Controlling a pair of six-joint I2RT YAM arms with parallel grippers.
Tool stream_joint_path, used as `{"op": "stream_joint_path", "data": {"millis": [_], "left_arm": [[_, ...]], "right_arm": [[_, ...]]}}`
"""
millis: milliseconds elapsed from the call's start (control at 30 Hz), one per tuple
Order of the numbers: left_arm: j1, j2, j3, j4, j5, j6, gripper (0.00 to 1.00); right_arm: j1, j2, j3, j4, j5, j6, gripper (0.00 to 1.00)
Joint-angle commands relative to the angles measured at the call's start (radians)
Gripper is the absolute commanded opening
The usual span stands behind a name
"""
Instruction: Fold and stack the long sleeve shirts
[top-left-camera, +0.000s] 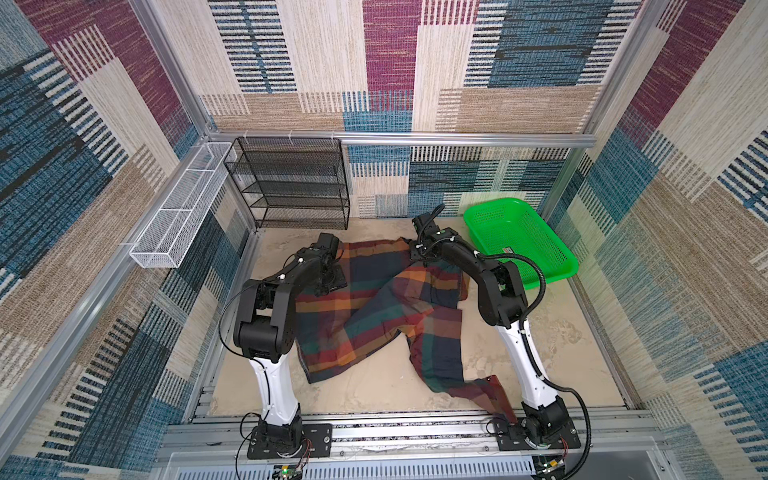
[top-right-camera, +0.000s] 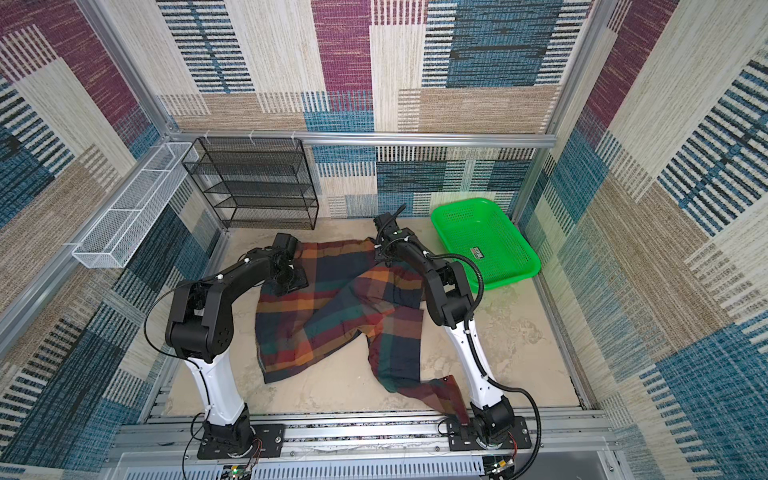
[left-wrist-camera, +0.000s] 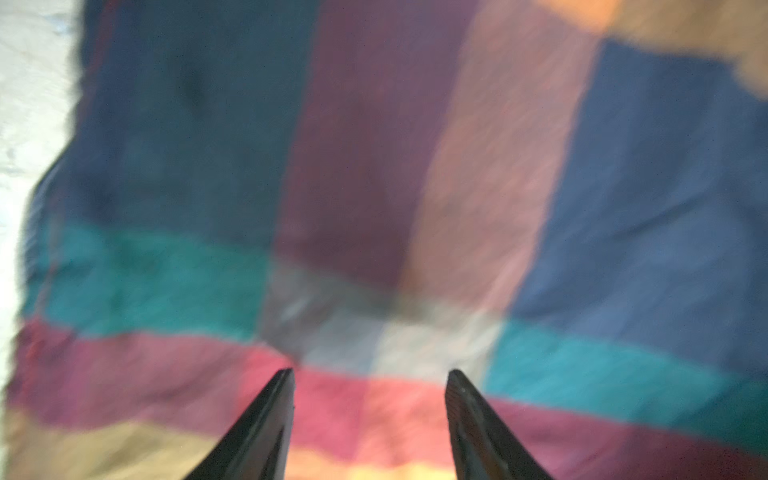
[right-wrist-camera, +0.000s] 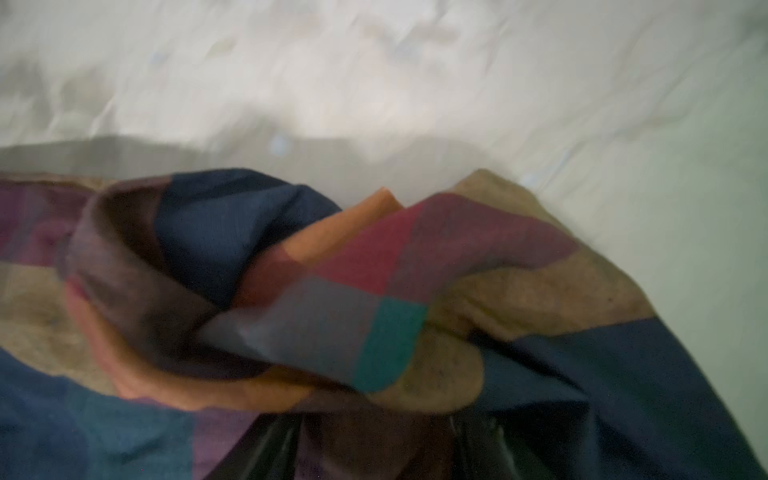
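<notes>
Shirt: plaid shirt (top-left-camera: 365, 316) lies crumpled mid-table (top-left-camera: 552, 332), with one sleeve trailing toward 5 o'clock.
Left gripper (left-wrist-camera: 370, 370): my fingers stand apart with nothing between them, over the shirt's 10 o'clock corner.
Right gripper (right-wrist-camera: 374, 444): at the shirt's 1 o'clock edge, with cloth bunched between my fingers; I cannot tell whether it is clamped.

Green basket (top-left-camera: 494, 206) far right; black mesh rack (top-left-camera: 291, 183) rear; white wire tray (top-left-camera: 178, 216) left.
</notes>
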Motion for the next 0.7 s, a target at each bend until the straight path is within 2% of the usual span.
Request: {"op": "stream_joint_path", "data": {"millis": [0,100,167,300,400,533,667], "left_arm": [[0.001,0.007,0.001,-0.016,0.012,0.019,0.62],[0.001,0.002,-0.007,-0.008,0.036,0.005,0.62],[0.001,0.001,-0.004,-0.001,0.056,-0.006,0.62],[0.001,0.008,0.025,-0.013,0.070,0.005,0.62],[0.001,0.017,0.070,-0.043,0.064,0.022,0.62],[0.003,0.014,0.094,-0.060,0.064,0.032,0.62],[0.007,-0.004,0.065,-0.043,0.085,0.016,0.62]], "right_arm": [[-0.013,0.064,0.165,-0.062,-0.021,-0.016,0.58],[-0.004,0.031,0.271,-0.116,-0.031,-0.043,0.65],[0.010,-0.078,0.193,-0.120,0.001,-0.030,0.72],[0.032,-0.460,-0.310,0.028,0.069,0.028,0.84],[0.032,-0.706,-0.678,0.107,0.085,0.080,0.87],[0.040,-0.932,-1.073,0.164,0.065,0.154,0.87],[0.082,-1.084,-1.330,0.181,0.054,0.214,0.87]]}}
